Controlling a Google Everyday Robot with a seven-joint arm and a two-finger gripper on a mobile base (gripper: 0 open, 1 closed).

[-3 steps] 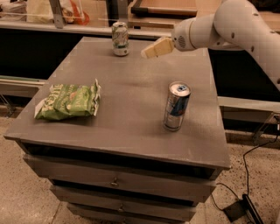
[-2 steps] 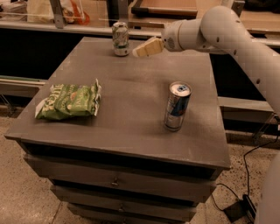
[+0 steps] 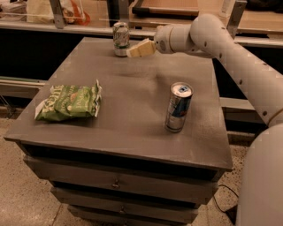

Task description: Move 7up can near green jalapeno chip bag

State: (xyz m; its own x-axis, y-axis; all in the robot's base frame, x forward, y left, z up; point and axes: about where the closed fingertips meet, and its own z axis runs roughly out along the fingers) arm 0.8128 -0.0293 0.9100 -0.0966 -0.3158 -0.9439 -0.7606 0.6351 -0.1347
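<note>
The 7up can (image 3: 120,39) stands upright at the far edge of the grey table (image 3: 132,119), left of centre. The green jalapeno chip bag (image 3: 68,103) lies flat near the table's left edge. My gripper (image 3: 135,50), with cream fingers, reaches in from the right on a white arm (image 3: 221,48) and is right beside the can's right side, its tip touching or almost touching it.
A taller slim blue-and-silver can (image 3: 178,107) stands upright at the right of the table's middle. Drawers (image 3: 115,183) run below the tabletop. A counter with orange and pale items (image 3: 66,11) stands behind the table.
My gripper has moved left along the table's far edge, from right of the 7up can to right beside it. The cans and the bag have not moved.
</note>
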